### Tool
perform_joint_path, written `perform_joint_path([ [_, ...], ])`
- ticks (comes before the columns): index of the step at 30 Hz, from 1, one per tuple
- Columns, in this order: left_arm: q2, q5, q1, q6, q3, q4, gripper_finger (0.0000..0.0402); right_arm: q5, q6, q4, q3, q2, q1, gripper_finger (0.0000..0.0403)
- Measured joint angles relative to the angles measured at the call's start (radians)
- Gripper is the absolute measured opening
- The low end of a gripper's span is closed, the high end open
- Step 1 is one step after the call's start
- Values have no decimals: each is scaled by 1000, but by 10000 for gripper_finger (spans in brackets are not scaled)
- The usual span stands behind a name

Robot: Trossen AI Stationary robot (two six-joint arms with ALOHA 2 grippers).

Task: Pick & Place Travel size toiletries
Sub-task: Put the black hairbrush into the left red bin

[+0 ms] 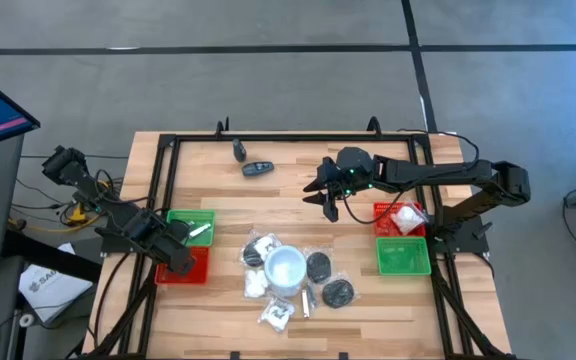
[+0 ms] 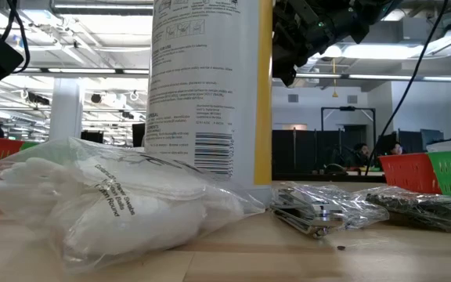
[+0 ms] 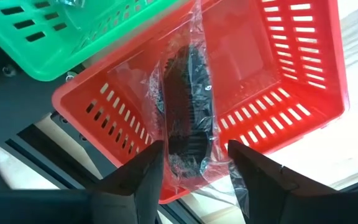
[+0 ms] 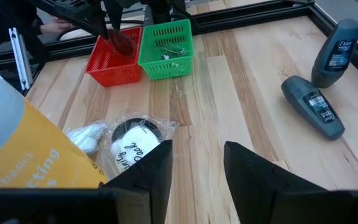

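**A:** So what's the left gripper [image 3: 191,165] got? From its wrist cam the fingers [image 3: 135,177] are parted, and a black comb [image 3: 188,106] in a clear wrapper hangs between them over the red tray [image 3: 291,81]. I can't tell if the pads actually touch the wrapper or it's just loose in there.

**B:** Same read here. Comb is long, dark and toothed, and the crinkly plastic sits half inside the tray. The green tray [image 3: 55,43] is touching it on the far side, with a silvery stick in it.

**A:** Right gripper [image 1: 326,203]?

**B:** Hovering over bare wood right of centre, fingers partly open, holding nothing. Just right of it are a second red tray [image 1: 399,217] with a white wrapped piece, and a green one [image 1: 403,256] nearer.

**A:** And the rest of the toiletries?

**B:** Piled at the near middle around the white bottle [image 1: 286,268]: white pads in clear bags [image 1: 260,250], black discs [image 1: 339,293] also bagged, and a thin silvery stick [image 1: 306,304]. Two dark oblong bottles [image 1: 258,168] lie at the far edge, well apart from the pile.
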State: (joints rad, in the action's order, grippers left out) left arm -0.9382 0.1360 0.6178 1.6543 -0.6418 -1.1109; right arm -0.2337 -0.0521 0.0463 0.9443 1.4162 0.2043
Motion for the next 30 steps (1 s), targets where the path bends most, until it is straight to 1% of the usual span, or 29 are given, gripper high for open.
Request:
perform_joint_path([
  [7,0,-1,0,-27,0,-2,161,0,0,-5,0,0,0,134],
  [18,19,-14,-18,-79,0,-5,107,0,0,-32,0,0,0,133],
  [25,92,-51,-60,-79,0,-5,105,0,0,-32,0,0,0,135],
  [30,66,-61,-63,-84,0,-5,103,0,0,-30,0,0,-8,137],
])
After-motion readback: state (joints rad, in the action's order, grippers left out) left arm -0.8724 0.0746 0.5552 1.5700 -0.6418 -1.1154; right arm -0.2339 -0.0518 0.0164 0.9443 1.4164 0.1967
